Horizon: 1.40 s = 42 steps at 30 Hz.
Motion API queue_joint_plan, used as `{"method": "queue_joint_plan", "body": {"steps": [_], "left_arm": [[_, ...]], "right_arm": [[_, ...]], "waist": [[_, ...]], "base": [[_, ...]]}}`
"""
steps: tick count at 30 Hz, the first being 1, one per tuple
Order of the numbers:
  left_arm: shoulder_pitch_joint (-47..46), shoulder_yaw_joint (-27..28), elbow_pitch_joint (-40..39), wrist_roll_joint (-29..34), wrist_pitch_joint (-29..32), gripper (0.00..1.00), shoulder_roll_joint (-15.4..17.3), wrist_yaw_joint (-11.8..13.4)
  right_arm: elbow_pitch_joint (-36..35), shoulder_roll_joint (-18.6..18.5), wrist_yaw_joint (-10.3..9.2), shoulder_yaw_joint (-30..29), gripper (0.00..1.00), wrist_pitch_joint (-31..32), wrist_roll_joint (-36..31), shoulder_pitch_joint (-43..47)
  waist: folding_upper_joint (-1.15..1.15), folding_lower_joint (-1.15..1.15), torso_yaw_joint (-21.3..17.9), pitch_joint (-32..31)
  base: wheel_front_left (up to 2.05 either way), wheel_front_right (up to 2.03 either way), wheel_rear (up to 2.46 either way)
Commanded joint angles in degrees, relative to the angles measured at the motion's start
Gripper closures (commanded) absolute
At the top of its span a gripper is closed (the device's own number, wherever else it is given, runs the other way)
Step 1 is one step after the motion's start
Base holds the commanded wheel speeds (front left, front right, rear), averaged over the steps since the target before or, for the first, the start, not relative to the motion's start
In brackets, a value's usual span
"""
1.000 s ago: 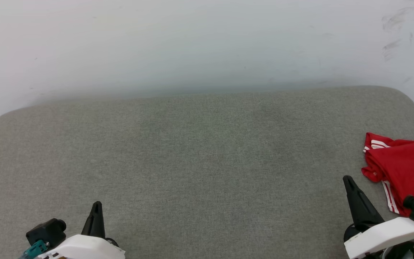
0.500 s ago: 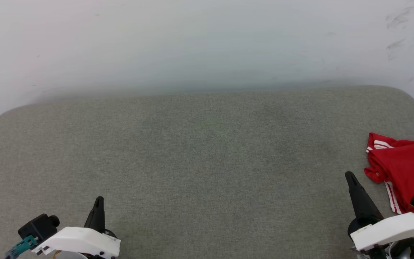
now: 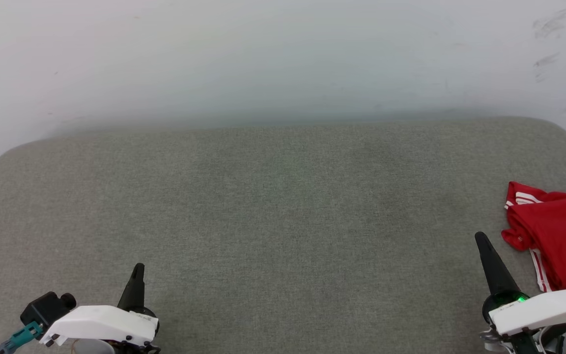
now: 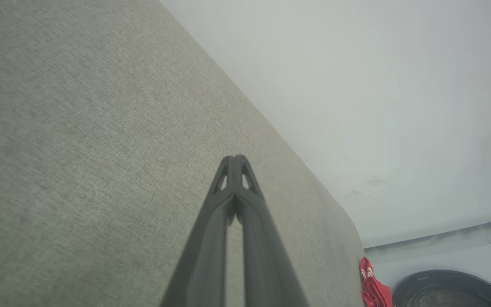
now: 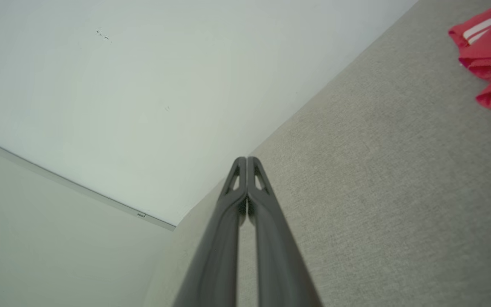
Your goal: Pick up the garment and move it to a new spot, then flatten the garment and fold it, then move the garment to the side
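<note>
The garment [image 3: 555, 231] lies folded in a red bundle with white striped trim at the far right edge of the grey cushioned surface [image 3: 273, 211]; its lettering is hidden. It also shows in the right wrist view as the garment [image 5: 490, 55] at the upper right, and as a small red patch, the garment [image 4: 373, 290], low in the left wrist view. My right gripper [image 3: 482, 239] stands shut and empty just left of it, apart from the cloth. My left gripper [image 3: 138, 268] is shut and empty at the lower left, its fingertips [image 4: 233, 160] pressed together.
A pale wall [image 3: 283, 59] rises behind the cushion's far edge. The cushion's corners are rounded at left and right. A round dark machine drum [image 4: 450, 292] shows beyond the cushion's end in the left wrist view.
The head camera has drifted, so the garment sits a little further right in the picture. Both grippers stay shut; the left arm's wrist has barely shifted.
</note>
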Motion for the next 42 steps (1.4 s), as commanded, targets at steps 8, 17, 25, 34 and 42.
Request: {"method": "queue_joint_plan", "body": {"steps": [8, 17, 25, 34, 42], "left_arm": [[-2.1, 2.1, 0.4, -4.7, 1.3, 1.00, -1.1, -2.2], [-3.1, 4.3, 1.5, -10.4, 3.1, 1.00, -2.7, -4.6], [-3.6, 5.6, 2.2, -13.8, 4.1, 1.00, -3.7, -6.0], [-4.2, 7.0, 2.9, -17.4, 5.3, 1.00, -4.7, -7.6], [-4.7, 8.2, 3.5, -20.3, 6.3, 1.00, -5.7, -8.8]], "right_arm": [[1.1, -0.2, 0.00, -0.5, 1.00, 0.2, 6.1, -2.3], [3.0, -0.1, -0.01, -1.0, 1.00, 0.3, 13.3, -3.2], [4.2, -0.1, -0.01, -1.4, 1.00, 0.4, 17.7, -3.8], [5.5, 0.0, -0.01, -1.7, 1.00, 0.5, 22.3, -4.4], [6.4, 0.1, -0.01, -2.0, 1.00, 0.6, 26.0, -5.0]], "waist": [[0.00, 0.00, 0.3, 0.2], [0.00, 0.00, 0.7, 0.4], [0.00, 0.00, 1.0, 0.6], [0.00, 0.00, 1.3, 0.8], [0.00, 0.00, 1.6, 0.9]], "base": [[0.00, 0.00, 0.00], [0.00, 0.00, 0.00], [0.00, 0.00, 0.00], [0.00, 0.00, 0.00], [0.00, 0.00, 0.00]]}}
